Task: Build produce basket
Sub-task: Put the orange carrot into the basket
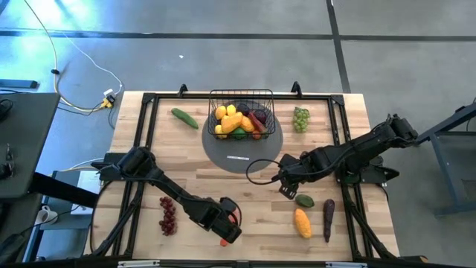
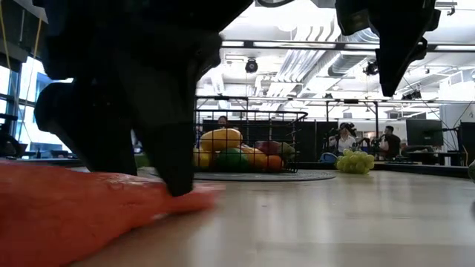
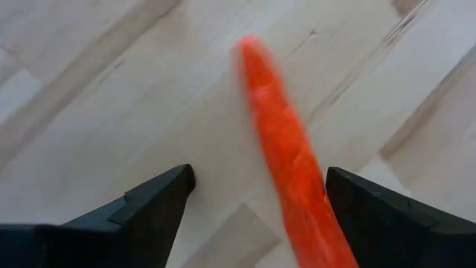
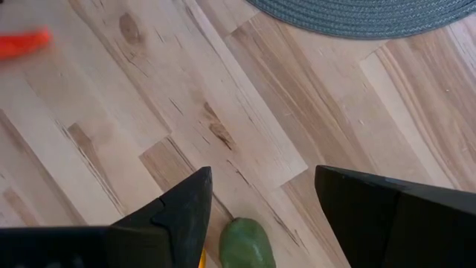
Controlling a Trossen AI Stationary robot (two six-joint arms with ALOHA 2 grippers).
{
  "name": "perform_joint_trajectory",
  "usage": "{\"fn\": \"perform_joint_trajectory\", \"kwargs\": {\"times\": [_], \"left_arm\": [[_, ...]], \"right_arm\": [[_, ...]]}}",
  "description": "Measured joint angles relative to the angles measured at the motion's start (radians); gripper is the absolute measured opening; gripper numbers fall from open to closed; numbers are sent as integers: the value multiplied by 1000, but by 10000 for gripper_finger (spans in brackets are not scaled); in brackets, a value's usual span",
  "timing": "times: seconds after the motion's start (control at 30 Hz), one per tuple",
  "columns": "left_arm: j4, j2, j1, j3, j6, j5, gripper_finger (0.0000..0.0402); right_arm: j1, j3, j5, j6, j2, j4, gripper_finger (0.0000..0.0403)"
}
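An orange carrot lies on the wooden table near its front edge. My left gripper is open low over it, one finger on each side; it also shows in the high view. My right gripper is open above a small green fruit, right of centre in the high view. The black wire basket stands on a grey round mat and holds lemons, mangoes and other produce. My left gripper has its fingers pointing down with the carrot's middle between them, lying on the table. The carrot runs close beside one finger. I cannot tell whether that finger touches it.
A cucumber lies left of the basket and green grapes right of it. Red grapes lie at the front left. An orange mango and a dark eggplant lie at the front right. People sit in the room beyond.
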Motion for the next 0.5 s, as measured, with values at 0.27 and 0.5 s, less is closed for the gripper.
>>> {"fn": "perform_joint_trajectory", "kwargs": {"times": [0.27,0.5], "left_arm": [[-57,2,0,-2,55,-21,267],[-89,3,1,-4,56,-7,219]], "right_arm": [[0,0,0,0,0,0,220],[0,0,1,0,0,0,220]]}}
